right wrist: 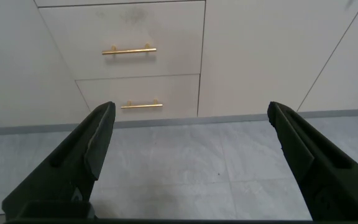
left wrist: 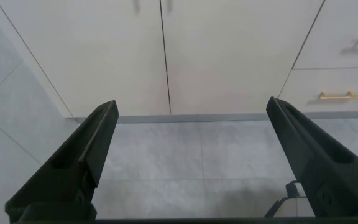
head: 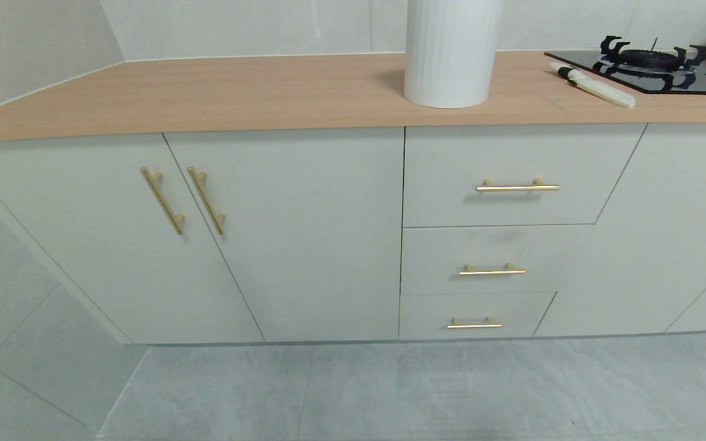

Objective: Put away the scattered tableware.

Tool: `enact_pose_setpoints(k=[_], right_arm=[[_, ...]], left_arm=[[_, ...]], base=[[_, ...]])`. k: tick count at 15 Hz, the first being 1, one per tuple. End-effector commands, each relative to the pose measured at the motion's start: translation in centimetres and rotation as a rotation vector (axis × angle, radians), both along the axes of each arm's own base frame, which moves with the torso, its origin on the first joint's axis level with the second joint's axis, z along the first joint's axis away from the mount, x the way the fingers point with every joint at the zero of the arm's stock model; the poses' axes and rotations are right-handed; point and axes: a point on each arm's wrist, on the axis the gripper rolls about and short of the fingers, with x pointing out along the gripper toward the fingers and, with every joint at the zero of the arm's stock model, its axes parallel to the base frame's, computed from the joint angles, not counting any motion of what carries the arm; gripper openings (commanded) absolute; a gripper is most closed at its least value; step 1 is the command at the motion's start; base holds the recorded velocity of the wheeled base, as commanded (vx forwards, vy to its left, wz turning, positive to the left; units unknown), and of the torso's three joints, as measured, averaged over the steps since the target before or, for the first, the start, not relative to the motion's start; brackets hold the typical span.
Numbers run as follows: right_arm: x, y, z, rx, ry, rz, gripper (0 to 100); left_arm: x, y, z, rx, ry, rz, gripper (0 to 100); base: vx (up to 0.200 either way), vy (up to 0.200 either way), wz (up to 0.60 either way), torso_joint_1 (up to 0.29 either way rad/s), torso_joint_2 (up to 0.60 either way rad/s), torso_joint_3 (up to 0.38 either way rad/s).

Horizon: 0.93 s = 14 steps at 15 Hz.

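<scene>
A knife [head: 592, 86] with a pale blade and a dark handle lies on the wooden countertop [head: 236, 92] at the right, just in front of the stove. A tall white ribbed container [head: 449, 55] stands upright on the counter left of it. My left gripper [left wrist: 191, 106] is open with nothing between its fingers, hanging low over the floor and facing the foot of the cabinet doors. My right gripper [right wrist: 191, 109] is open too and holds nothing; it faces the two lower drawers from just above the floor.
A black gas stove [head: 659, 67] sits at the counter's far right. Below the counter are two doors with gold handles [head: 181, 199] and a stack of three drawers [head: 500, 184], all closed. Grey tiled floor [head: 390, 392] lies before the cabinets, with a wall on the left.
</scene>
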Motion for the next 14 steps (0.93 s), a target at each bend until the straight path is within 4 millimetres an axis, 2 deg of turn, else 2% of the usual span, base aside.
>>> enact_pose_setpoints(k=[1, 9, 10, 14], right_arm=[[0.02, 0.00, 0.00, 0.000, 0.004, 0.000, 100], [0.02, 0.00, 0.00, 0.000, 0.004, 0.000, 100], [0.02, 0.00, 0.00, 0.000, 0.004, 0.000, 100], [0.02, 0.00, 0.00, 0.000, 0.004, 0.000, 100]], left_arm=[[-0.01, 0.00, 0.04, -0.002, -0.001, 0.001, 100], [-0.01, 0.00, 0.04, -0.004, -0.001, 0.001, 100], [-0.01, 0.00, 0.04, -0.004, -0.001, 0.001, 100], [-0.01, 0.00, 0.04, -0.004, -0.001, 0.001, 100]], base=[[0.200, 0.000, 0.00, -0.007, 0.00, 0.012], [0.200, 0.000, 0.00, 0.005, 0.00, 0.002], [0.000, 0.000, 0.00, 0.000, 0.00, 0.000], [0.200, 0.000, 0.00, -0.001, 0.00, 0.005]])
